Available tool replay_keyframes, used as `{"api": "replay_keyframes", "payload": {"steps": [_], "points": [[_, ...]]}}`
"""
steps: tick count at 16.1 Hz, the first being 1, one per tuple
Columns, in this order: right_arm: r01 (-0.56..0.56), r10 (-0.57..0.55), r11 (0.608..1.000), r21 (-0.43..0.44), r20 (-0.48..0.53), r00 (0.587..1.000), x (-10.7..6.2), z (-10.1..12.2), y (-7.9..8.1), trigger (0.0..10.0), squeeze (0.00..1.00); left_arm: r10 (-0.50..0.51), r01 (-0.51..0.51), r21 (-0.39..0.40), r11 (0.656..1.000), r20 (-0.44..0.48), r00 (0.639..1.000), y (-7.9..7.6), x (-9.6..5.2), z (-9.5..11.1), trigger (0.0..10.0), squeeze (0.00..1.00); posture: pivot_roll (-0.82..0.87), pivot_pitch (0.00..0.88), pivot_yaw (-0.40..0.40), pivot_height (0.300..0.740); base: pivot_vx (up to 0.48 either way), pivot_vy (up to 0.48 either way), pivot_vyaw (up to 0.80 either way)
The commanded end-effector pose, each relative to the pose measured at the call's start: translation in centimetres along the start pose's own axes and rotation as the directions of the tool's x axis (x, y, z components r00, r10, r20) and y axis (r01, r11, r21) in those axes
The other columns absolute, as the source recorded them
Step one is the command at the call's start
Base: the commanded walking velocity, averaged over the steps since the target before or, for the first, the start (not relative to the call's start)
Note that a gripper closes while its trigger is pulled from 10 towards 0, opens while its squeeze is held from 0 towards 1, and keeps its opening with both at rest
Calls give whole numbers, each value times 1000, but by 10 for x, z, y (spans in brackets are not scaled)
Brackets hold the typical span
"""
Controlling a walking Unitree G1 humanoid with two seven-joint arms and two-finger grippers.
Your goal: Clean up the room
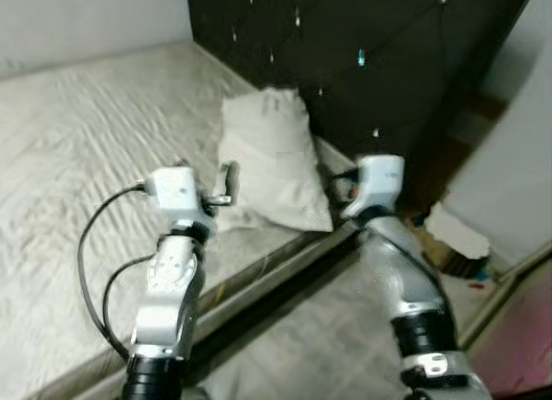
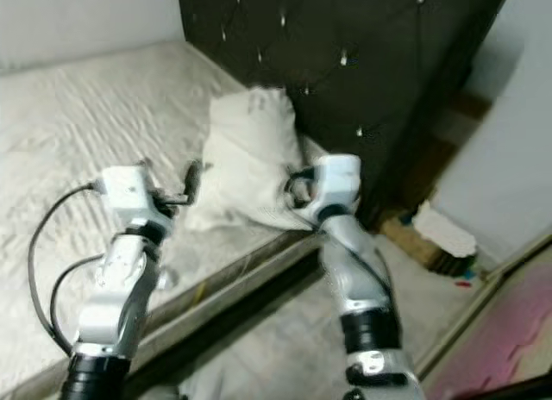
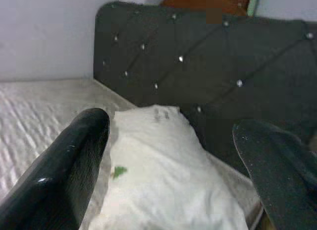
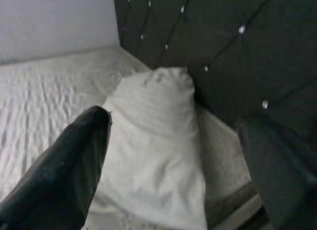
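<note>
Left pincer and right pincer, both spread apart, face the blurred white pillow.

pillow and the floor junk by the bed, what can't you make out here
- Pillow: its back is hidden against the black headboard; the green mark on it in the left wrist view is too blurred to identify.
- Clutter on the floor right of the bed: blurred and partly behind the right arm in the eye views.
- Right hand: finger bases cut off by the frame edge in the right wrist view.
- Left hand: finger bases cut off in the left wrist view.
</note>
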State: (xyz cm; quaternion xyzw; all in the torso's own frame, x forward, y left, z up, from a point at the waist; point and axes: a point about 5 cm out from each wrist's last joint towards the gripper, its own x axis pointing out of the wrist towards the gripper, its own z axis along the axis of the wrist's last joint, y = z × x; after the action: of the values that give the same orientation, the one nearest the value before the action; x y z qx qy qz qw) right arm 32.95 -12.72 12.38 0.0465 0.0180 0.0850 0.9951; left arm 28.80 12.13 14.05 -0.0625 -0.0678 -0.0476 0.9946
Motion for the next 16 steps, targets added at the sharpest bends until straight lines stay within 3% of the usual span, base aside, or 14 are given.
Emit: {"api": "replay_keyframes", "payload": {"steps": [1, 3, 6, 8, 9, 13, 14, 16], "points": [[-62, 62, 998, 8, 29, 998, 6, 8, 19, 10000, 0, 47, -47, 15, 999, 16, 999, 12, 0, 3, 10000, 0, 137, 0, -79, 740, 296, 0, 0], [-66, 65, 998, 12, 29, 997, 6, 8, 20, 10000, 0, 94, -95, 42, 995, 20, 995, 16, 0, 3, 10000, 0, 138, 0, -80, 740, 144, 0, 0], [-75, 75, 997, 13, 30, 997, 6, 7, 20, 10000, 0, 157, -155, 35, 987, -67, 985, 16, -2, -2, 10000, 0, 137, 0, -78, 740, 0, 0, 0], [-83, 83, 997, -3, 34, 996, 5, 7, 22, 10000, 0, 52, -52, 7, 999, -58, 997, 13, -2, -1, 10000, 0, 136, 0, -73, 740, 0, 0, 800], [-83, 83, 997, 1, 33, 996, 5, 7, 22, 10000, 0, 105, -101, 67, 993, -52, 993, 18, -3, -1, 10000, 0, 135, 0, -70, 740, 0, 0, 800], [-60, 60, 998, 22, 24, 998, 5, 2, 20, 10000, 0, 96, -94, 55, 994, -31, 995, 13, -1, 0, 10000, 0, 139, 0, -49, 740, 0, 0, 800], [-52, 52, 998, 35, 17, 999, 5, -1, 20, 10000, 0, 115, -111, 92, 990, -39, 993, 11, 1, -4, 10000, 0, 139, 0, -47, 740, 0, 0, 800], [-49, 48, 998, 41, 15, 999, 7, -2, 23, 10000, 0, 23, -19, 53, 998, -66, 998, 5, 1, -7, 10000, 0, 136, 0, -40, 740, 0, 0, 800]]}}
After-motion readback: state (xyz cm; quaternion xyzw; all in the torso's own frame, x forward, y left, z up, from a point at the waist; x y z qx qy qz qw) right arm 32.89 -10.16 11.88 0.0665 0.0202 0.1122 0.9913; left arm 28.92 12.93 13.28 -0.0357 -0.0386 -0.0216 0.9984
